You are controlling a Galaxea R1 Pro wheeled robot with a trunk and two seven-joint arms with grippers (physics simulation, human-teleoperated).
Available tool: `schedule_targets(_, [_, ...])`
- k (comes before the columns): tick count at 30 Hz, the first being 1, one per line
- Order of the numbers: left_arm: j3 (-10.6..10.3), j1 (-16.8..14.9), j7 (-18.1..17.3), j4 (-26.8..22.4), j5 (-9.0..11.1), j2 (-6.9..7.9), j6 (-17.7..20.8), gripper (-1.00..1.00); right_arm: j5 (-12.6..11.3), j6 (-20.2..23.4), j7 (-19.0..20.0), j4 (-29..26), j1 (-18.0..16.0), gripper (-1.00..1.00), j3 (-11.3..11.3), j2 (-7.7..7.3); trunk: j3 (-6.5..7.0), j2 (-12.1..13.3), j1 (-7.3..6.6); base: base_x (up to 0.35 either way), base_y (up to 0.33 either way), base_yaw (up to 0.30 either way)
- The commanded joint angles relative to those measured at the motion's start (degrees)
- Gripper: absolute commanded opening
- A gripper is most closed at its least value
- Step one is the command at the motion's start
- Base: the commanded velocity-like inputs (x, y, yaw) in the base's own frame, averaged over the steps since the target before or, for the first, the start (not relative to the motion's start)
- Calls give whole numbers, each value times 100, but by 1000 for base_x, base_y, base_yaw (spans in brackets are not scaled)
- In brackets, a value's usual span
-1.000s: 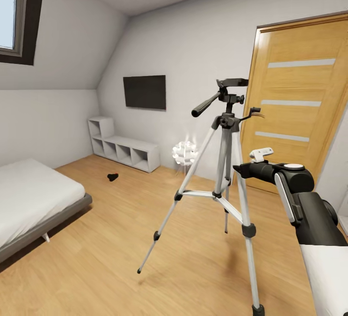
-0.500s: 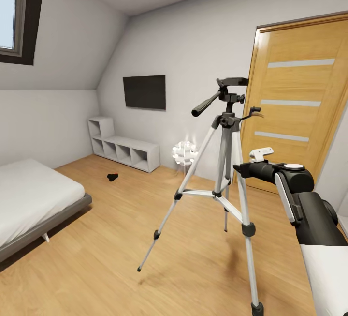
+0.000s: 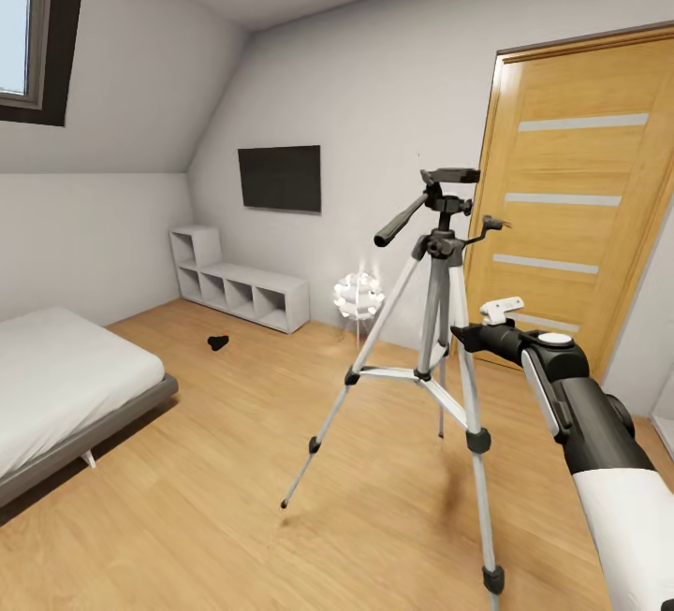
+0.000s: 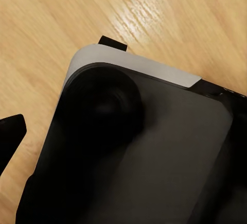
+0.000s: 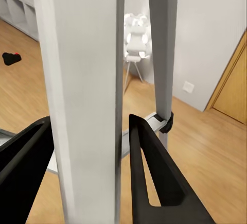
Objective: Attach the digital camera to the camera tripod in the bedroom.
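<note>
The camera tripod stands on the wood floor in the middle of the bedroom, silver legs spread, its black head and pan handle on top. My right gripper reaches in from the right and is open around one silver leg, a black finger on each side. The digital camera lies on the floor far to the left, near the white shelving; its red dot shows in the right wrist view. One black fingertip of my left gripper hangs above the floor beside my dark base.
A bed takes up the left side. Low white cube shelving and a wall screen are at the back. A white floor lamp glows behind the tripod. A wooden door stands at the right.
The tripod has shifted a little away from me along with my right arm: its head sits lower in the picture and its feet are farther off. The room itself has not shifted.
</note>
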Motion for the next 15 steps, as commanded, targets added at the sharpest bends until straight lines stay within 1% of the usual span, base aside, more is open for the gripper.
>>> schedule_targets(1, [45,-3,7,1,-8,-3,-15,100,1,-1,30,8,-5,-100,-3,-1,-6,-4,0,0,0,0])
schedule_targets(15, [46,-3,9,0,-9,-3,-15,100,-9,-109,6,70,-5,-100,-3,0,-6,-4,0,0,0,0])
